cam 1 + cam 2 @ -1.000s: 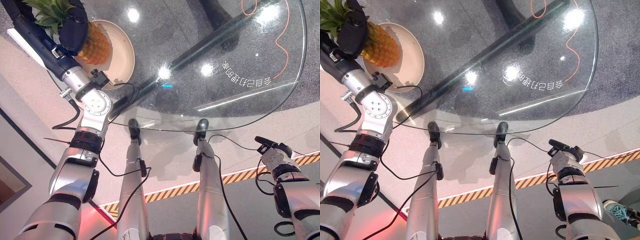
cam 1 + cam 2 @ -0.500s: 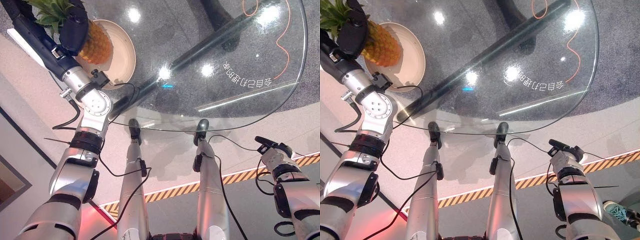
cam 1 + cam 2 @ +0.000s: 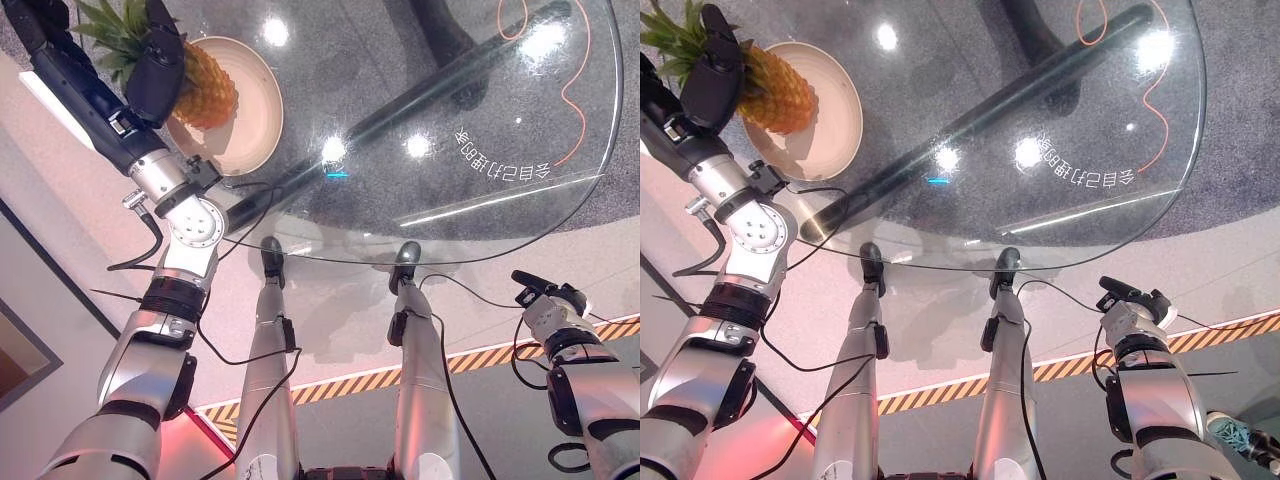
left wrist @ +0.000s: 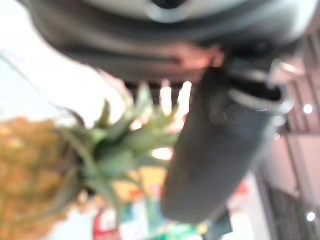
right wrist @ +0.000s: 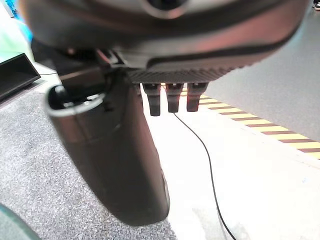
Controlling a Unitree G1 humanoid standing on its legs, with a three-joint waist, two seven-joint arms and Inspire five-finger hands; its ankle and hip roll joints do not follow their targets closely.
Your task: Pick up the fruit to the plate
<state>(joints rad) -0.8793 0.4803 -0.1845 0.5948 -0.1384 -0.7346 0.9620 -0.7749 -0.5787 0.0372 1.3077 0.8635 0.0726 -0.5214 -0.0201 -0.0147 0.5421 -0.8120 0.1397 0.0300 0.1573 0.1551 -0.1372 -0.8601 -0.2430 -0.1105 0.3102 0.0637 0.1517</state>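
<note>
Left hand (image 3: 155,65) keeps its fingers spread beside the pineapple (image 3: 205,88), still at about the same height; right hand (image 5: 115,165) hangs idle, fingers relaxed.

Silver-grey arms, black elbow bands; dark left hand (image 3: 155,70), light right hand (image 3: 545,292) with dark fingers.

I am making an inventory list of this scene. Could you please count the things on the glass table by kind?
Pineapple: 1
Plate: 1
Total: 2
The left hand is open beside the pineapple, near the plate.
</note>
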